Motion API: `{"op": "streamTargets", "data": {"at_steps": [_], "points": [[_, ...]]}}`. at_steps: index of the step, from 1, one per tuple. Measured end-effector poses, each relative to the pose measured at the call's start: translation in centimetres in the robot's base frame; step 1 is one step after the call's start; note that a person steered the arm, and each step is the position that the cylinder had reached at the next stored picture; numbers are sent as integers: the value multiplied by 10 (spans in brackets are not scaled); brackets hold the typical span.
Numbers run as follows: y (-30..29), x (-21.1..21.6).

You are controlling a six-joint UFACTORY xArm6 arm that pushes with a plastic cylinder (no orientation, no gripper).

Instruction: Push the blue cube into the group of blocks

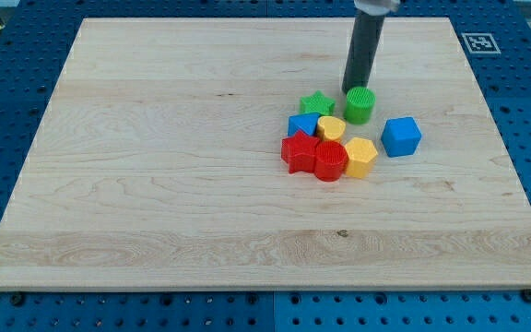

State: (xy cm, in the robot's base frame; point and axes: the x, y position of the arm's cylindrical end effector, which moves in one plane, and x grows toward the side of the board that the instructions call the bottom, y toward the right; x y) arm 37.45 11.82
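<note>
The blue cube (pixel 401 136) sits alone on the wooden desk (pixel 155 166), just right of the huddle (green cylinder (pixel 359 105) topmost), while my tip (pixel 352 89), a bare rod without jaws, touches that cylinder's upper left.

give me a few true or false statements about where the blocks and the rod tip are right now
1. The blue cube sits apart from the cluster, on the view's right. True.
2. My tip touches the blue cube. False: it is just above the green cylinder.
3. The red star is on the cluster's left side. True.
4. The green star lies at the cluster's bottom. False: it is at the top.
5. The wooden board holds a purple block. False: none shows.
</note>
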Motion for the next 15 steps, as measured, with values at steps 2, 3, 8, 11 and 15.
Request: {"op": "streamTargets", "data": {"at_steps": [2, 3, 8, 11, 15], "points": [[5, 3], [39, -6], [56, 66], [68, 62], [67, 104]]}}
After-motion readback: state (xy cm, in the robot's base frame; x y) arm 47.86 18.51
